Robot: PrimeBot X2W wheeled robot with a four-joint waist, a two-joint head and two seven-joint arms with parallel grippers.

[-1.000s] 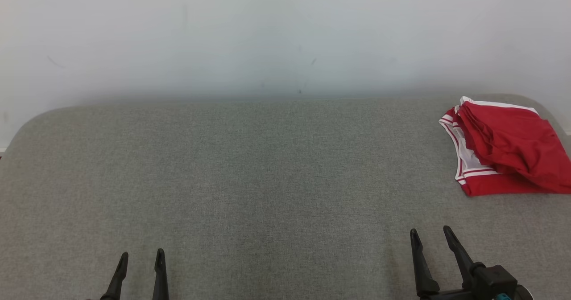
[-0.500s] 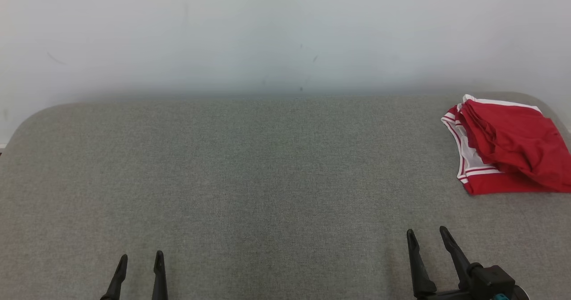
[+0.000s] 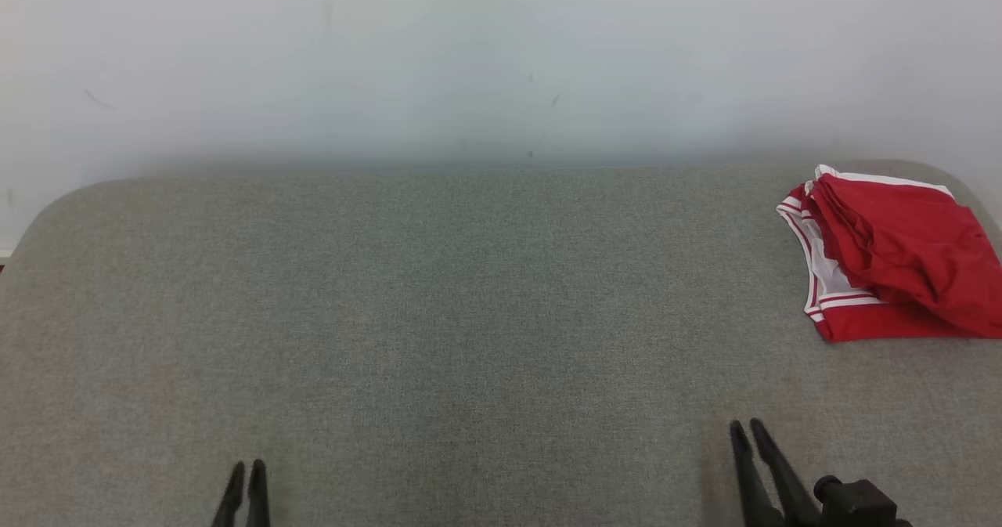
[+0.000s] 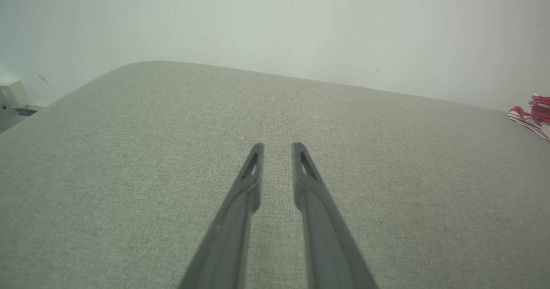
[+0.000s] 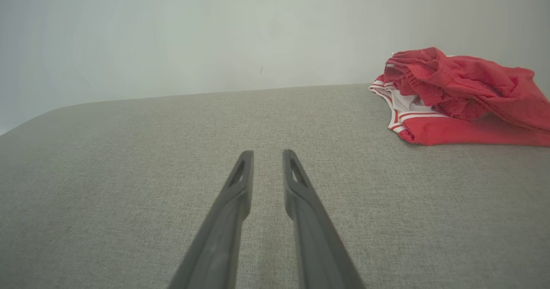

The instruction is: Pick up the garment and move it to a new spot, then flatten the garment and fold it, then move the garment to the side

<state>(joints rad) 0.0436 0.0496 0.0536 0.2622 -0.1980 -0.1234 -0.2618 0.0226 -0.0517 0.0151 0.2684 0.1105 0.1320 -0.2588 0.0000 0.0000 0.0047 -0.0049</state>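
The garment (image 3: 900, 253) is red with white stripes and lies bunched at the far right of the grey fabric surface (image 3: 470, 315). It shows as a rumpled heap in the right wrist view (image 5: 464, 95) and as a sliver at the right edge of the left wrist view (image 4: 533, 113). My right gripper (image 3: 746, 424) (image 5: 268, 152) is low at the front right, well short of the garment, fingers a narrow gap apart with nothing between them. My left gripper (image 3: 246, 464) (image 4: 277, 145) is at the front left, equally narrow and empty.
A pale wall (image 3: 501, 57) rises directly behind the surface. The surface's back corners are rounded, and the garment lies close to the right one. A small pale box (image 4: 15, 93) sits beyond the surface's left edge.
Both grippers' fingers have drawn much closer together and have slid back toward the bottom edge of the head view. The garment has not moved.
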